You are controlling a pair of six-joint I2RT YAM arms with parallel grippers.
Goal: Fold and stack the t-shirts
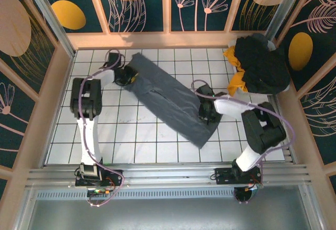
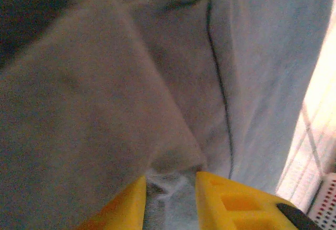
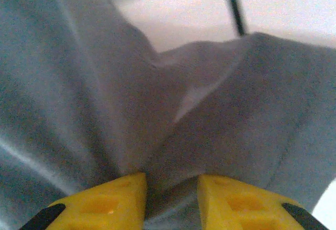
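A slate grey-blue t-shirt (image 1: pixel 170 101) lies folded into a long strip, running diagonally across the tiled table (image 1: pixel 131 140) from upper left to lower right. My left gripper (image 1: pixel 129 76) is part open over its upper left edge; grey cloth (image 2: pixel 105 93) bunches between the yellow fingers (image 2: pixel 231 201). My right gripper (image 1: pixel 203 112) is part open over the strip's right edge, where cloth (image 3: pixel 220 119) puckers into the yellow fingers (image 3: pixel 105 206). A black t-shirt (image 1: pixel 262 62) and a yellow-orange one (image 1: pixel 237 80) are heaped at the back right.
The heap rests in a white basket (image 1: pixel 281 85) at the table's back right corner. Wooden frame walls (image 1: pixel 55 93) close in the left, back and right sides. A metal rail (image 1: pixel 168 175) runs along the near edge by the arm bases.
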